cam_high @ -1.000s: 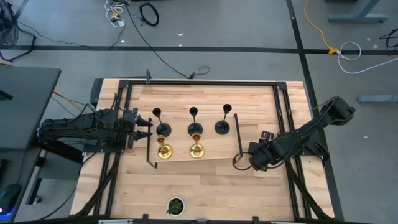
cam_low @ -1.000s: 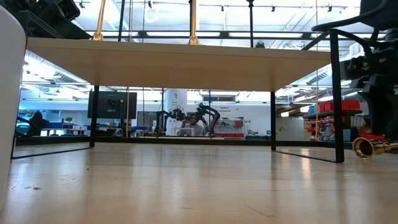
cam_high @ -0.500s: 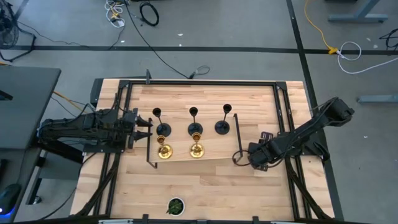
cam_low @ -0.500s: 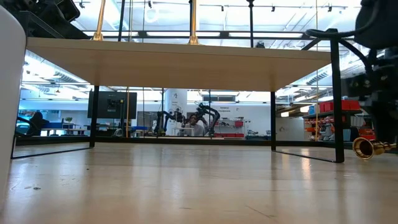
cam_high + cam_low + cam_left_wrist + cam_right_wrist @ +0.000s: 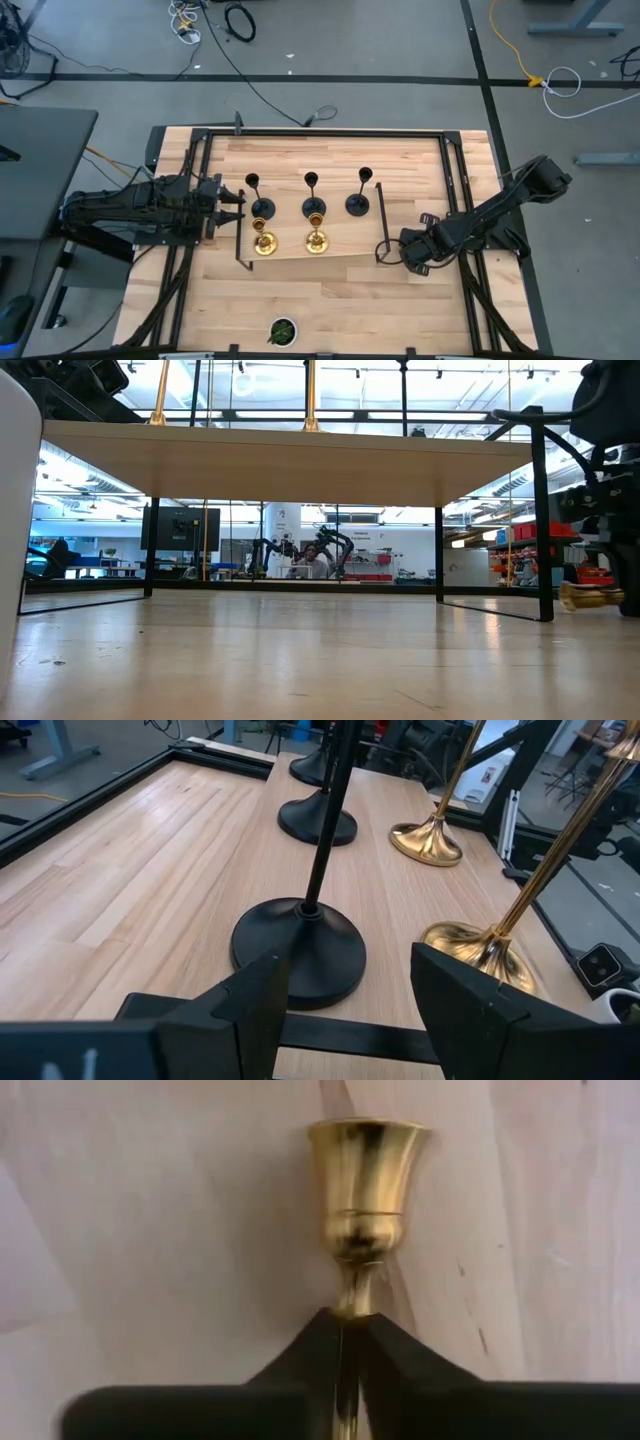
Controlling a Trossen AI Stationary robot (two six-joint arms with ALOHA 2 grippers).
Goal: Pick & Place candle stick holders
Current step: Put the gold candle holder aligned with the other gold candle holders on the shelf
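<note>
Three black candle stick holders (image 5: pixel 314 205) and two gold ones (image 5: pixel 317 240) stand by their round bases on a raised wooden shelf (image 5: pixel 340 160). A third gold holder (image 5: pixel 367 1175) lies on its side near the table's right edge, beyond the shelf's black leg (image 5: pixel 382 215). My right gripper (image 5: pixel 408 252) points down and is shut on this holder. My left gripper (image 5: pixel 238 205) waits open at the shelf's left end. Its fingers stop just short of the leftmost black holder's base (image 5: pixel 298 948) without touching it. My right gripper pinches the gold holder's thin stem (image 5: pixel 348 1302) between its two fingers, just below the small cup. The fingers come from above, pointing down, and lie across the stem. The holder lies level, cup (image 5: pixel 583 597) toward the shelf; I cannot tell whether it rests on the table.
A small white round thing with green inside (image 5: pixel 282 330) sits near the table's front edge. The shelf's black legs (image 5: pixel 541 520) stand close beside my right gripper. Black rails (image 5: pixel 330 133) frame the table. Bare wood lies between the shelf and the front edge.
My right gripper has sunk toward the table over the lying gold holder and shut on its stem. In the low view the holder now shows blurred.
</note>
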